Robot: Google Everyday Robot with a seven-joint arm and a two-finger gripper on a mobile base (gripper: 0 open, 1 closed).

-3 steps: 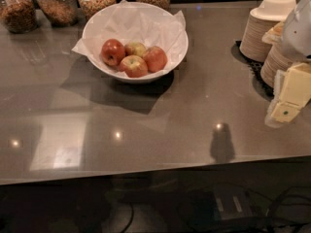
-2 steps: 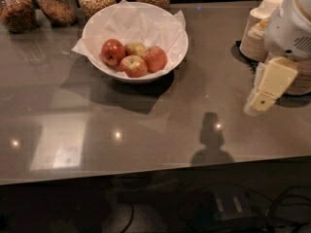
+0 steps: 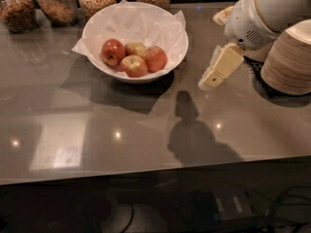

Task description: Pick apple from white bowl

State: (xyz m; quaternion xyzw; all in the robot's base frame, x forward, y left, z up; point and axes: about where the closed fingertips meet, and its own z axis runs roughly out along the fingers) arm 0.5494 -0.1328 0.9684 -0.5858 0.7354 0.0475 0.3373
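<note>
Resting in the white bowl (image 3: 146,77), the apple (image 3: 155,58) sits at the right end of a small cluster of fruit, evenly rosy red-orange, on the crumpled white paper (image 3: 146,25) that lines the bowl. It touches a yellow-green apple (image 3: 135,48) behind and to its left and a red apple with a yellow patch (image 3: 134,66) in front and to its left; a deeper red apple (image 3: 112,51) lies at the far left of the cluster. The paper spills over the bowl's rim on the left side and rises at the back.

The bowl stands on the grey, glossy table (image 3: 73,120), toward its back edge. To the right of the bowl, apart from it, hangs the pincer (image 3: 213,77), cream-coloured and tilted down toward the left, above the table top (how far open it is cannot be told from this angle). It touches neither the bowl nor any fruit. Its white arm (image 3: 252,18) reaches in from the upper right, and its shadow (image 3: 187,108) falls on the table below.

Beyond the arm, at the right edge, a stack of tan disposable bowls (image 3: 290,57) stands. Four glass jars (image 3: 57,3) of dry food line the back.
</note>
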